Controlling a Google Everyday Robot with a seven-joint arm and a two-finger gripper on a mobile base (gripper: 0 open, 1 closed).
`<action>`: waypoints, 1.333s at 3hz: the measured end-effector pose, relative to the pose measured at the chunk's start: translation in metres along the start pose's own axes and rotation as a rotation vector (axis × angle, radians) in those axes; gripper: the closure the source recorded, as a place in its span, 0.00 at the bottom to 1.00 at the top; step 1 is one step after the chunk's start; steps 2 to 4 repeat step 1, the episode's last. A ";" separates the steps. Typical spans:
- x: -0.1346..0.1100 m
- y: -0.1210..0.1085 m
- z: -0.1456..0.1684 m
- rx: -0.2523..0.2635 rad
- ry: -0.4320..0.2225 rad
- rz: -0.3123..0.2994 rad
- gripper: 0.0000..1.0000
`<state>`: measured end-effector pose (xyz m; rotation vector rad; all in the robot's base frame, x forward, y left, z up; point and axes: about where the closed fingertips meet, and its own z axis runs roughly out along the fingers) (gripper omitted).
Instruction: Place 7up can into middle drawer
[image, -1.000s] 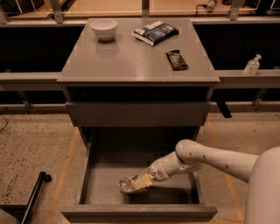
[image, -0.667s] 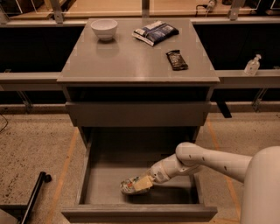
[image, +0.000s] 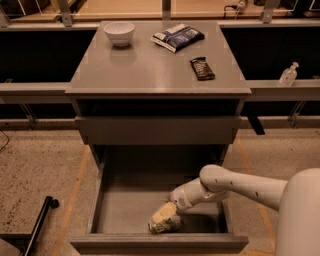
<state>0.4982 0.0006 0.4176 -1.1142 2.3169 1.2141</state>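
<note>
The middle drawer (image: 120, 212) is pulled wide open at the bottom of the grey cabinet. The 7up can (image: 159, 223), pale green and white, lies tilted low in the drawer near its front wall. My white arm reaches in from the right. My gripper (image: 167, 216) is at the can's upper end and open. A tan finger shows plainly at the can.
The closed grey drawer front (image: 157, 130) sits above the open drawer. On the cabinet top stand a white bowl (image: 119, 33), a dark snack bag (image: 177, 37) and a dark candy bar (image: 202, 68). A sanitizer bottle (image: 288, 75) stands on the right ledge. A black pole (image: 37, 225) lies on the floor at left.
The gripper and can have sunk slightly, toward the drawer's front, and the gripper has opened. Everything else is unchanged.
</note>
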 end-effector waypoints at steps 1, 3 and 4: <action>0.000 0.000 0.000 0.000 -0.001 0.000 0.00; 0.000 0.000 0.000 0.000 -0.001 0.000 0.00; 0.000 0.000 0.000 0.000 -0.001 0.000 0.00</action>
